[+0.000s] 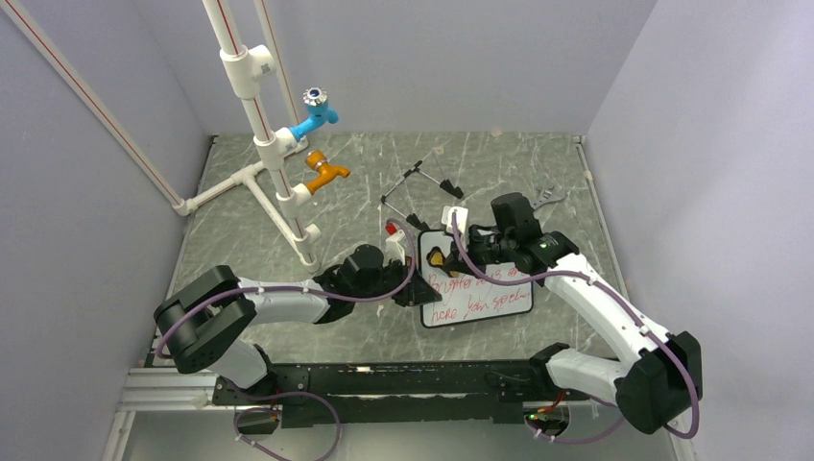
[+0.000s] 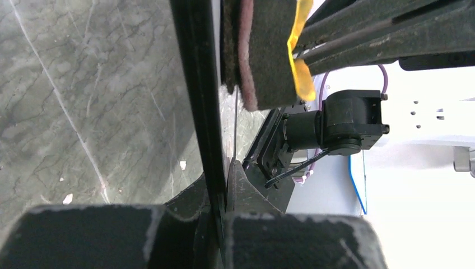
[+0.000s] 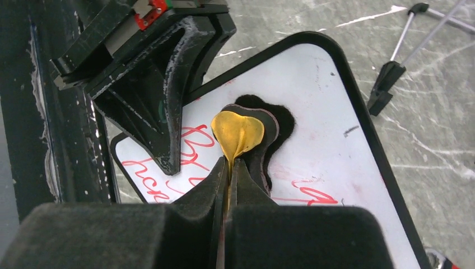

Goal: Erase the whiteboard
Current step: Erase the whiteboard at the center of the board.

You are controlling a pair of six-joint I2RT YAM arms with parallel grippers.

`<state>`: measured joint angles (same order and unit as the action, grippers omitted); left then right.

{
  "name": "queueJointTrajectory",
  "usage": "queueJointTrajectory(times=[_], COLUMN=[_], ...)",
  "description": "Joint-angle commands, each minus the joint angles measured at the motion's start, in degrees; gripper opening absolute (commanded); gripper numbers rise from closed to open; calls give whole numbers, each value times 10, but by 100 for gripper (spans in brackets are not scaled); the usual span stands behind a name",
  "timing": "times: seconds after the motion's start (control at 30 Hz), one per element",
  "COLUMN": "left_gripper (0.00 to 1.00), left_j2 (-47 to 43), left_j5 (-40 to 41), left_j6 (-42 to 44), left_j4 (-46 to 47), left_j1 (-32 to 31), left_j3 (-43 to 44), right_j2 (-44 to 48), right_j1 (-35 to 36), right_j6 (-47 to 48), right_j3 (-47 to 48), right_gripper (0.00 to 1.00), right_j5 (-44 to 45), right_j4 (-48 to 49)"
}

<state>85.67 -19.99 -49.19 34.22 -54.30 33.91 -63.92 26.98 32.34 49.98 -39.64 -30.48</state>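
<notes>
The whiteboard (image 1: 490, 305) is held tilted up off the table with two lines of red handwriting across it. My left gripper (image 1: 415, 288) is shut on its left edge, and the black frame (image 2: 193, 84) runs between the fingers of that gripper (image 2: 224, 190). My right gripper (image 3: 229, 168) is shut on the yellow tab of the eraser (image 3: 238, 134). The dark felt of the eraser (image 2: 263, 50) rests on the upper left part of the board (image 3: 330, 123). Some writing under the arms is hidden.
A white pipe stand (image 1: 259, 144) with a blue tap (image 1: 317, 115) and an orange tap (image 1: 326, 173) rises at the back left. Black wire easel feet (image 1: 422, 182) lie behind the board, a red-capped marker (image 1: 392, 229) is near its corner, and a metal tool (image 1: 549, 197) sits at the back right.
</notes>
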Motion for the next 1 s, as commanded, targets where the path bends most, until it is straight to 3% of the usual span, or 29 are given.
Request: queueJointTrajectory(times=[0.0,0.13,0.33,0.6,0.77,0.9,0.97], left_gripper=[0,0,0,0,0,0,0], left_j2=[-9,-16,-24,-41,-40,-46,-46], left_j5=[-51,-47,-42,-36,-33,-27,-26], left_j6=[76,89,95,105,102,105,103], left_j4=[36,12,3,-10,-4,-19,-17], left_j1=[-24,-24,-24,-25,-27,-26,-26], left_j3=[33,38,39,34,28,30,29], right_j2=[17,21,7,32,42,46,47], right_j1=[-33,-44,-30,-62,-76,-77,-80], right_j6=[-64,-32,91,-77,-54,-78,-72], right_j3=[-22,-32,-24,-25,-35,-37,-36], right_gripper=[0,0,0,0,0,0,0], right_j5=[88,43,-103,91,72,177,171], right_j4=[78,58,-54,86,73,104,97])
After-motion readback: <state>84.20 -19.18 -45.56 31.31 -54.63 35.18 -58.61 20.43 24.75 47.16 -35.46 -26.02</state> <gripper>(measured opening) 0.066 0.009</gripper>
